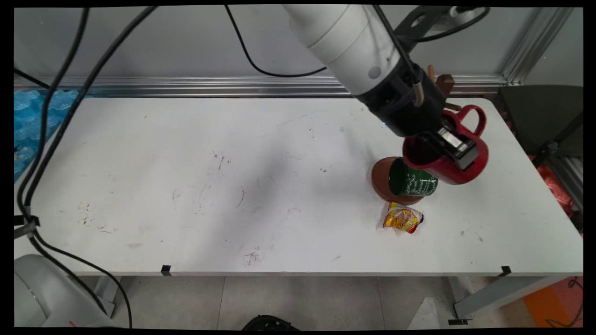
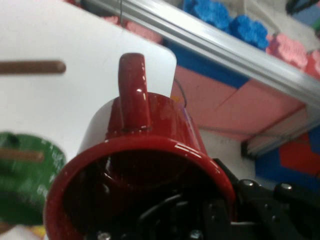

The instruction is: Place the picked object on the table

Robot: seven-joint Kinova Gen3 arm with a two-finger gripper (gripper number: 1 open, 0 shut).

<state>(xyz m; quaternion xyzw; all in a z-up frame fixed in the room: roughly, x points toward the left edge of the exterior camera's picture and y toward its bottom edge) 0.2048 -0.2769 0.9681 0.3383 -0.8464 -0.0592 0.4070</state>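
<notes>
Plainly, a red mug (image 1: 458, 163) is gripped by the gripper (image 1: 454, 144) at the table's (image 1: 233, 186) far right side, one finger being set inside the mouth and the other outside the wall, so that the rim is pinched between them. The mug is held tilted, its mouth turned toward the left and its handle (image 1: 472, 118) pointing up and away toward the wall; its base is clear of the table. In the hand view the red mug (image 2: 145, 165) fills the lower frame, the handle (image 2: 134, 90) rising at its top. Just beside the mug, on its left, a green mug (image 1: 414, 179) is seen hanging sideways from a wooden stand with a round brown base (image 1: 382, 184), its open mouth turned leftward. A crumpled yellow and red snack packet (image 1: 403, 218) lies on the table in front of the stand, near it but apart. The top of the stand (image 1: 444, 83) is partly seen behind the arm.
</notes>
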